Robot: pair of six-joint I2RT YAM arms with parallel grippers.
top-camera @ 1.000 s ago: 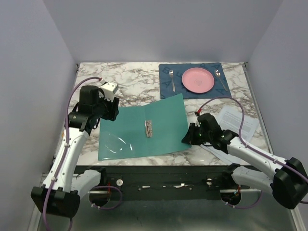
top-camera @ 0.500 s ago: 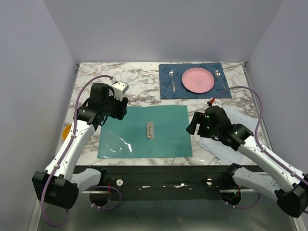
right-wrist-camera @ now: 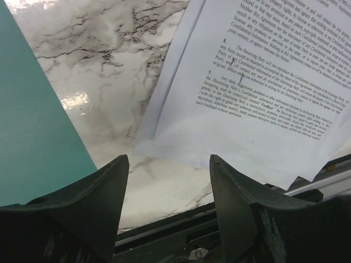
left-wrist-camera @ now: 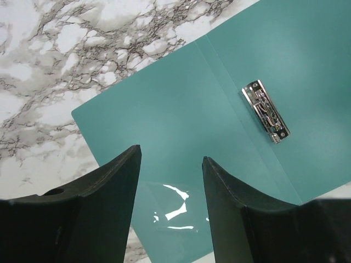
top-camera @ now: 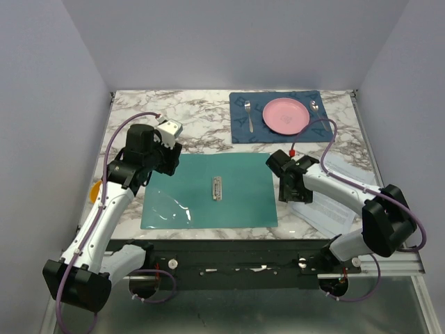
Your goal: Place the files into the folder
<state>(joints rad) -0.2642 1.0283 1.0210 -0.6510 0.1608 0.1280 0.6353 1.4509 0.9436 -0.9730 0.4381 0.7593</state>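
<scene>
The teal folder lies open and flat on the marble table, its metal clip at the middle and its clear sleeve on the left half. It also shows in the left wrist view. My left gripper is open and empty above the folder's far left corner. The files, white printed sheets, lie right of the folder, also in the right wrist view. My right gripper is open and empty over the near left corner of the sheets.
A dark blue placemat at the back right holds a pink plate, a fork and a spoon. An orange thing lies at the left table edge. The table's front edge shows in the right wrist view.
The folder's right cover has dropped flat and the folder now lies open. My right gripper has let go and swung toward the sheets. My left gripper shifted slightly at the far left corner.
</scene>
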